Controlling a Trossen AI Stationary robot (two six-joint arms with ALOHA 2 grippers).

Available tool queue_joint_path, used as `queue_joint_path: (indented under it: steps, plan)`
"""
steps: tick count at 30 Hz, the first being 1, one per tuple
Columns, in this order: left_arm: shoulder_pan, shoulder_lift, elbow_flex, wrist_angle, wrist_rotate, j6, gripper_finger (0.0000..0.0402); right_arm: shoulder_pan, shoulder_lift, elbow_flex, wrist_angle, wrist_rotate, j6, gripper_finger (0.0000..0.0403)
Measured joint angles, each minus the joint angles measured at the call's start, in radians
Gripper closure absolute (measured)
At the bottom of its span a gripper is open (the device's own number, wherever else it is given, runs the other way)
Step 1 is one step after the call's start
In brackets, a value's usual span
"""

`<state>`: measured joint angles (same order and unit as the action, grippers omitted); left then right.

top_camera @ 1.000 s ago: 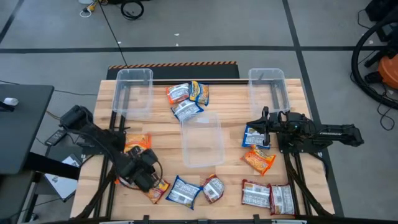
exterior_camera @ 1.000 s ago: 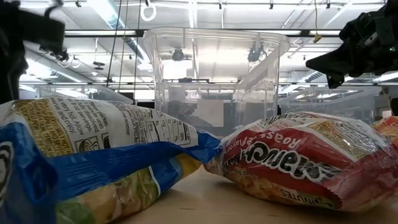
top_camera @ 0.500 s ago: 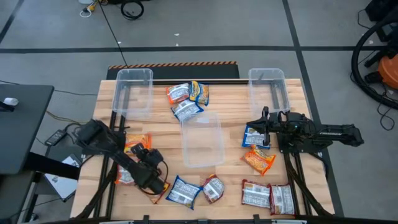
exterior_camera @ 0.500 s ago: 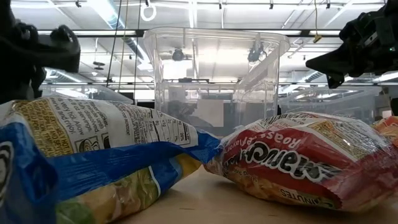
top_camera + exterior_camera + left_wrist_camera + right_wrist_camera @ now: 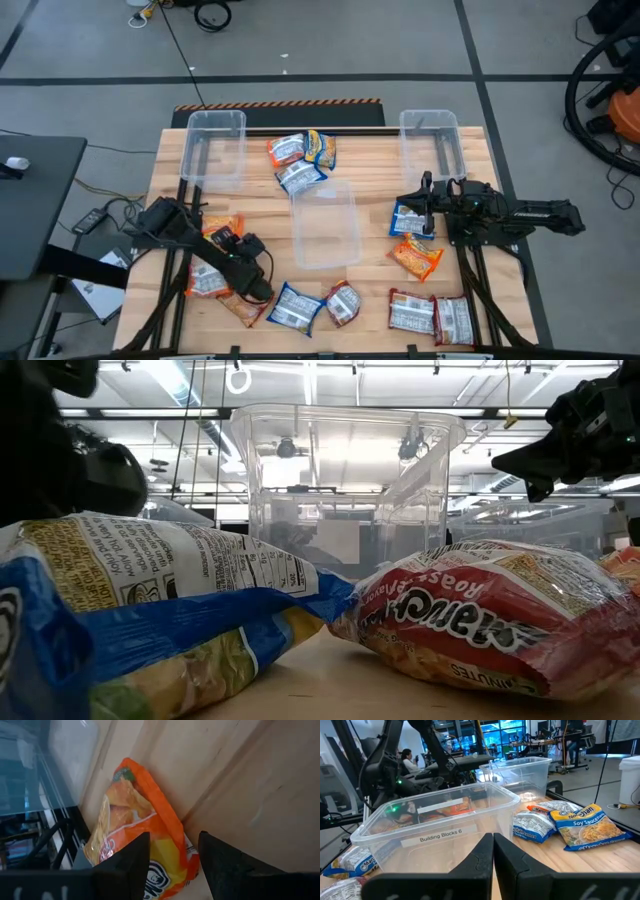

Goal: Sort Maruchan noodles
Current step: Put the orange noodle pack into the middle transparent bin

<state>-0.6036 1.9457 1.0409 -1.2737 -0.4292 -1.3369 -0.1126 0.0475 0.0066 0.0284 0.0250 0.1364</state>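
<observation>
Maruchan noodles lie scattered on the wooden table (image 5: 370, 170). An orange packet (image 5: 243, 308) (image 5: 135, 820) lies flat at the middle of the left side. My left gripper (image 5: 257, 292) (image 5: 173, 836) stands open just over it, slanting down, one finger on either side of the packet's near end; no touch shows. A blue packet (image 5: 292, 308) and a red one (image 5: 343, 303) lie to its right. My right gripper (image 5: 420, 205) (image 5: 492, 840) waits shut and level at the right, above a blue packet (image 5: 408, 220).
Three clear bins stand on the table: far left (image 5: 217, 135), far right (image 5: 432, 135), middle (image 5: 323, 222). Several packets cluster at the far middle (image 5: 300, 160); more lie at the front right (image 5: 430, 315) and beside my left arm (image 5: 222, 228). A dark side table (image 5: 30, 200) stands left.
My left gripper has sunk toward the orange packet at the middle left and tipped farther downward, its arm swinging in over the table. Its fingers have kept their gap. The packets lie where they were.
</observation>
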Motion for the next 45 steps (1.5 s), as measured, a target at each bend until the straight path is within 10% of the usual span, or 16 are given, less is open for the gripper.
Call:
queue_joint_path:
  steps: [7, 27, 38, 45]
  plan:
    - [0.04, 0.0, 0.01, 0.016, 0.148, 0.088, 0.023, 0.0, 0.0, 0.0, 0.0, 0.0, 0.0, 0.0385]
    - [0.026, -0.012, 0.018, 0.047, 0.147, 0.199, 0.0211, 0.0, 0.0, 0.0, 0.0, 0.0, 0.0, 0.0385]
    - [0.04, -0.015, 0.008, -0.088, 0.157, 0.144, 0.0385, 0.0, 0.0, 0.0, 0.0, 0.0, 0.0, 0.0385]
    - [-0.005, -0.148, 0.107, -0.179, 0.117, 0.142, 0.0395, 0.0, 0.0, 0.0, 0.0, 0.0, 0.0, 0.0385]
